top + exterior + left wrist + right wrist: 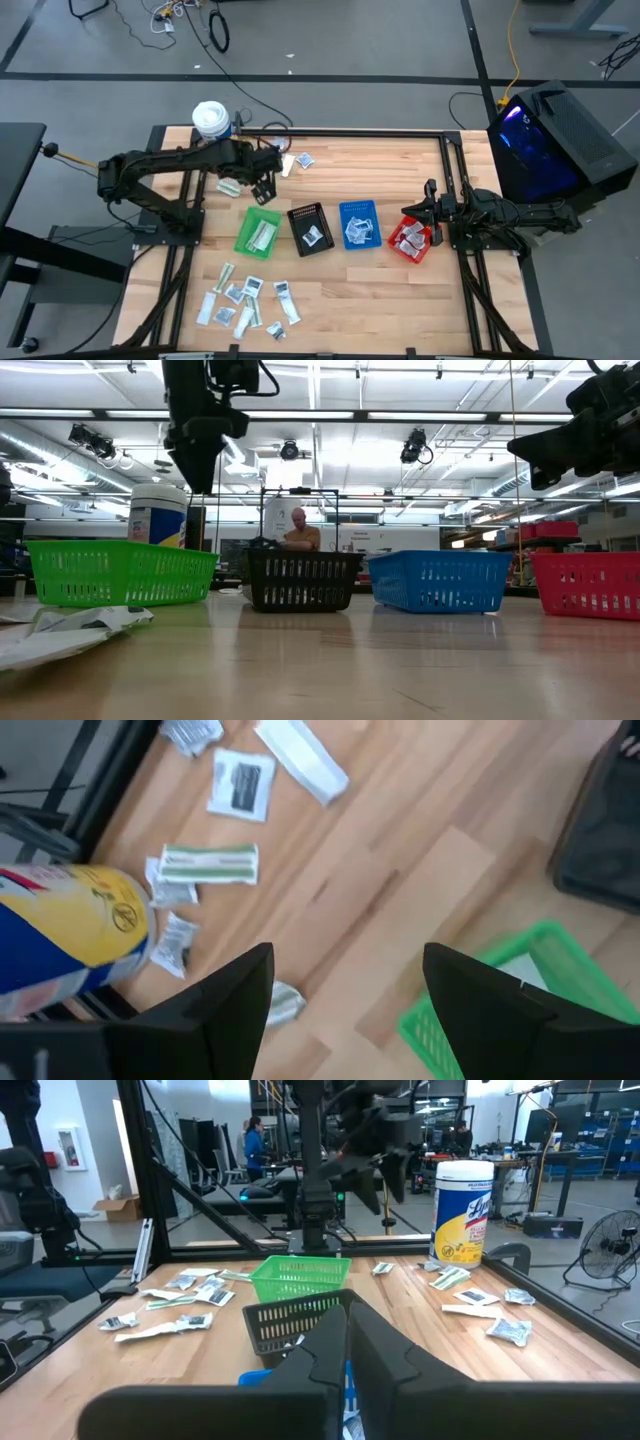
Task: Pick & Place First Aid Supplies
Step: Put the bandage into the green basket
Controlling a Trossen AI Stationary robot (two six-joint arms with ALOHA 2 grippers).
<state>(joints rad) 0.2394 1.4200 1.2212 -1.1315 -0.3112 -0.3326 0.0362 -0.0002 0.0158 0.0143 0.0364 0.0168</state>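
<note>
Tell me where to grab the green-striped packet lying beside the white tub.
Grip the green-striped packet across its short width at the middle, coming straight down from above. It lies flat on the table, and the open left gripper already hangs nearby.

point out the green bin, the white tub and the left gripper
green bin point(249, 242), high view, its left rim
white tub point(210, 119), high view, middle of its lid
left gripper point(345, 1005), left wrist view, midway between its open fingertips
</note>
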